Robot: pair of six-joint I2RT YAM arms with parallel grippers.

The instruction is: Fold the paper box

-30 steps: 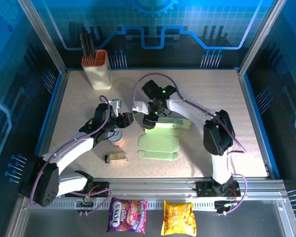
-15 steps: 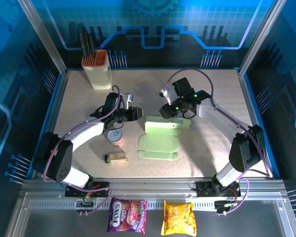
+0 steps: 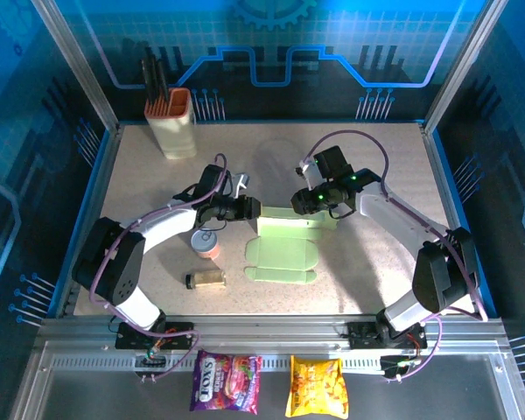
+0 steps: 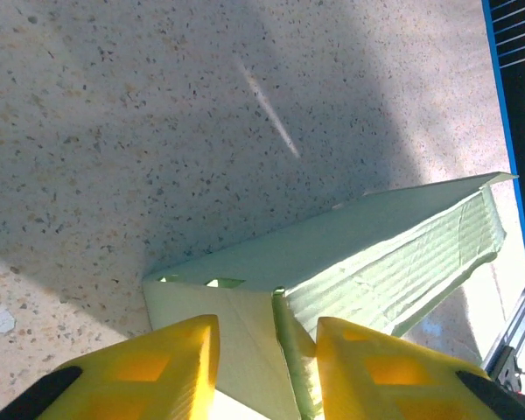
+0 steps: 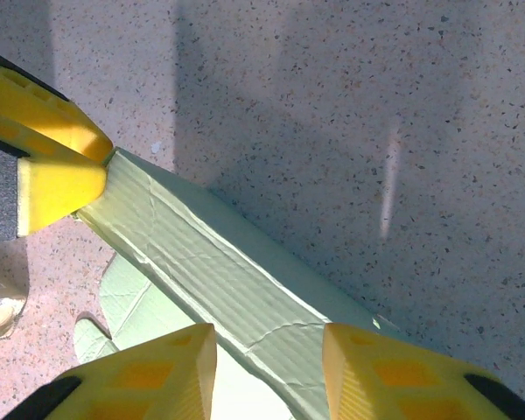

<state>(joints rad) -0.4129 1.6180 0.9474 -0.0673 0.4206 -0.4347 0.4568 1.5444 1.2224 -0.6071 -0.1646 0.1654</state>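
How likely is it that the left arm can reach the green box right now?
Very likely, yes: the left gripper sits at the left end of the box, jaws open either side of a raised wall, with nothing blocking the way.

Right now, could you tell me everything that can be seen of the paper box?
The paper box is thin, plain, pale-green card, and it is half folded. Its base panel, with notched flaps, lies flat on the speckled table. The far long side stands up as a doubled wall, wrinkled and creased. The left gripper sits open astride the wall's left end. The right gripper is part shut over the wall further along.
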